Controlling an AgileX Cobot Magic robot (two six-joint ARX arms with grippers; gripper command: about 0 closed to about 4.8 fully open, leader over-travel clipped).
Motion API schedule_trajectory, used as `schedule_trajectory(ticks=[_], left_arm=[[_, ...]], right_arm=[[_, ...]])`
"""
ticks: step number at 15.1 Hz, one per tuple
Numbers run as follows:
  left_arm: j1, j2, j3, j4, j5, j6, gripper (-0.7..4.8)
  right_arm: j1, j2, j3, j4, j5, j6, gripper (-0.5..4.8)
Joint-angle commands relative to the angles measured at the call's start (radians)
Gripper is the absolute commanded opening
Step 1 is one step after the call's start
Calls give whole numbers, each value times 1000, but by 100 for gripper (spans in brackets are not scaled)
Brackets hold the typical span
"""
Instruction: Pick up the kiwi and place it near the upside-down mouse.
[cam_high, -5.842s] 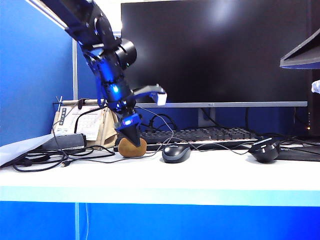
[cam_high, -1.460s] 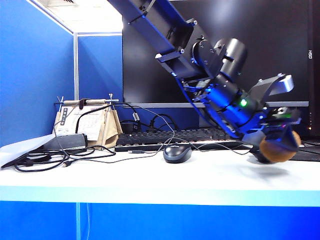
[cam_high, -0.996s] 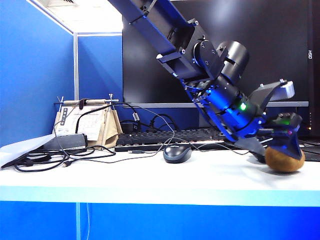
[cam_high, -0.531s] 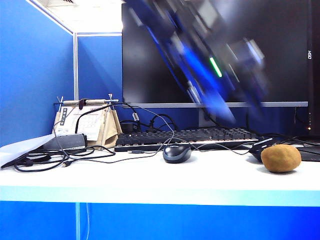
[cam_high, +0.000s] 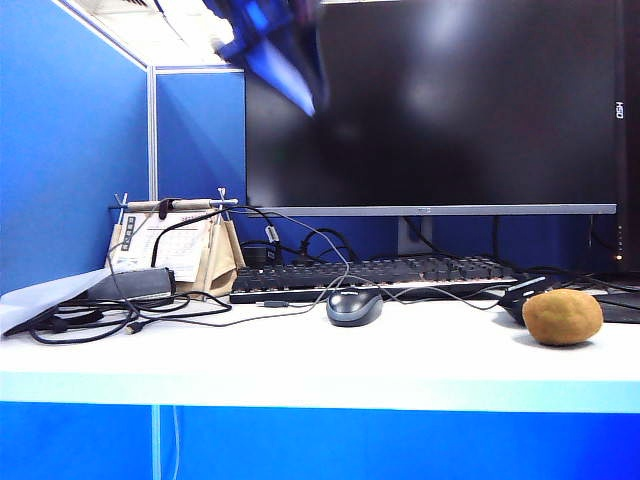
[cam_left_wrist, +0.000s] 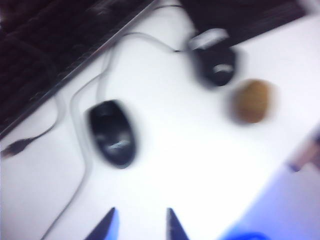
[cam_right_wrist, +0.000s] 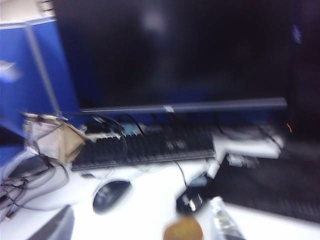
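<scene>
The kiwi (cam_high: 562, 317), a brown fuzzy oval, lies free on the white table at the right. It sits just in front of the upside-down mouse (cam_high: 522, 296), glossy black, and partly hides it. The left arm is a blurred blue shape (cam_high: 272, 42) high at the upper left, far from both. In the left wrist view my left gripper (cam_left_wrist: 140, 226) is nearly closed and empty, high above the table, with the kiwi (cam_left_wrist: 252, 100) and upside-down mouse (cam_left_wrist: 215, 62) side by side beyond it. My right gripper (cam_right_wrist: 140, 227) is open, well back from the kiwi (cam_right_wrist: 183, 230) and upside-down mouse (cam_right_wrist: 192, 201).
A dark-grey domed mouse (cam_high: 353, 306) sits mid-table, its cable running back to a black keyboard (cam_high: 370, 272) under a large monitor (cam_high: 430, 100). Tangled cables, a power brick (cam_high: 130, 284) and a desk calendar (cam_high: 165, 245) crowd the left.
The left gripper has let go of the kiwi beside the upside-down mouse and swung fast up and to the left. The kiwi stays put on the table.
</scene>
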Motion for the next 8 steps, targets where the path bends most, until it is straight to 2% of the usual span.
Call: schedule_trajectory(ticks=[1,3,4,6,7,8], left_arm=[[6,-215,-286,217,-28,-67,113],[-17,-401,-555,373,-119,-139,112],[-44,-538,-756,503,-198,-179,113],[-92,-767,-1065,701,-386,-251,113],[-108,-866,-1178,761,-483,-299,113],[-114,-960,-1276,798,-563,-310,114]], right_arm=[[-3,-1,-31,-36,12,60,312],[-2,-1,-86,30,52,122,259],[-1,-2,-146,112,100,147,250],[-2,-2,-257,227,140,145,233],[-1,-2,-294,228,140,129,198],[0,-2,-323,227,136,79,197]])
